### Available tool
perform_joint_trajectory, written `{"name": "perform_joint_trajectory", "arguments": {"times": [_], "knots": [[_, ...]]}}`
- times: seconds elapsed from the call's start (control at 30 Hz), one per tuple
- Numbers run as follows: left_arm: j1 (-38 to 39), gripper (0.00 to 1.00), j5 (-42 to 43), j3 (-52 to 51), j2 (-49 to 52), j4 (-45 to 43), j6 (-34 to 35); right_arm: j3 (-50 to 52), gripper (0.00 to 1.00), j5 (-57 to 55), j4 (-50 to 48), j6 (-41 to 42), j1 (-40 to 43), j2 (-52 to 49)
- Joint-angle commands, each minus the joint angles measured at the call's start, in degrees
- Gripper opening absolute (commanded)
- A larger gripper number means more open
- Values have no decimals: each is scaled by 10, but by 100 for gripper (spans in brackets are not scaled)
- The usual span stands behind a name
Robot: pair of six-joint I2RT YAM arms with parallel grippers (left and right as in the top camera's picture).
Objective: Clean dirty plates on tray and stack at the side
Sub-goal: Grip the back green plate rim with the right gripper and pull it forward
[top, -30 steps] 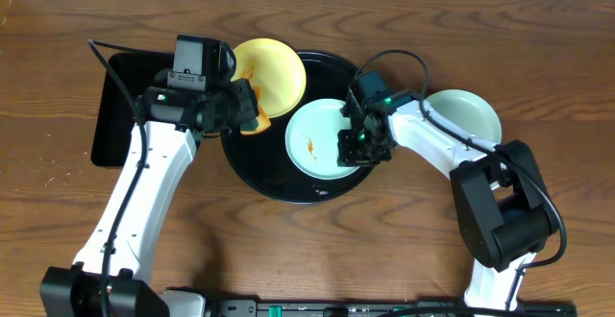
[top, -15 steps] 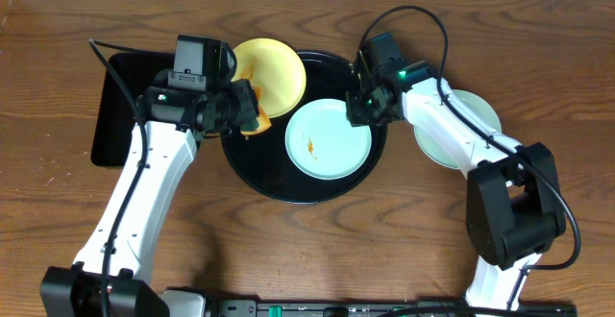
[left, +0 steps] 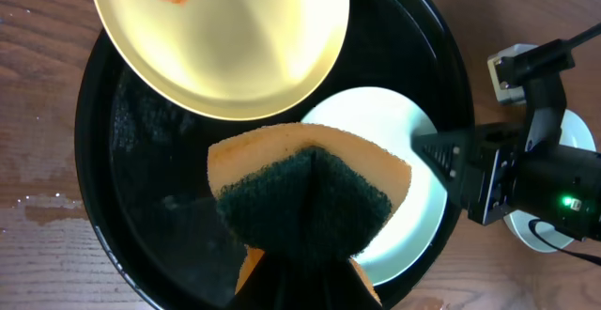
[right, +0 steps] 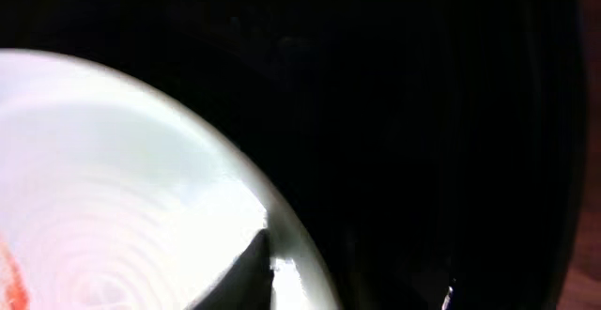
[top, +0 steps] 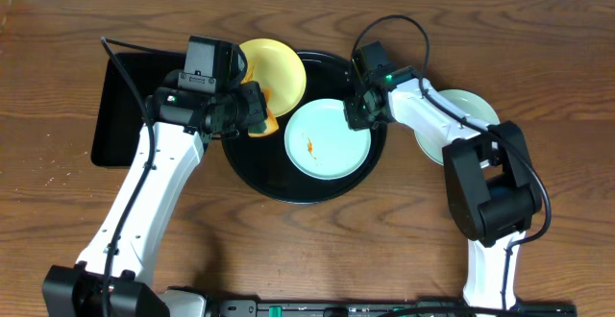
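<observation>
So my left gripper is clamped on the sponge, and the smeared mint plate sits on the tray just off to its right, with my right gripper at the plate's far rim, can't tell if it's pinching.

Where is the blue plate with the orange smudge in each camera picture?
Overhead: the smudged plate lies mid-picture, on the right half of the black tray.
Left wrist: it is right of centre, partly hidden behind the sponge.
Right wrist: it fills the lower left, very close and blurred.
Shared landmark: the black tray under the plate, dark in every view.
</observation>
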State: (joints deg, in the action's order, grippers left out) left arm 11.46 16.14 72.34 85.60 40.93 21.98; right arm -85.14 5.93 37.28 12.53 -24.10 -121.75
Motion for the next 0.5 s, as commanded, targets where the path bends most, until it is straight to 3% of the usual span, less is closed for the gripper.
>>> {"name": "perform_joint_trajectory", "arguments": {"times": [0.0,0.1,0.47], "knots": [[0,7,-4,0,1,0,-12,-2,12,11,10,-4,-2,-14],[0,7,-4,0,1,0,-12,-2,1,30,23,4,-4,-14],[0,7,-4,-12,1,2,-11,-2,1,75,87,81,-5,-14]]}}
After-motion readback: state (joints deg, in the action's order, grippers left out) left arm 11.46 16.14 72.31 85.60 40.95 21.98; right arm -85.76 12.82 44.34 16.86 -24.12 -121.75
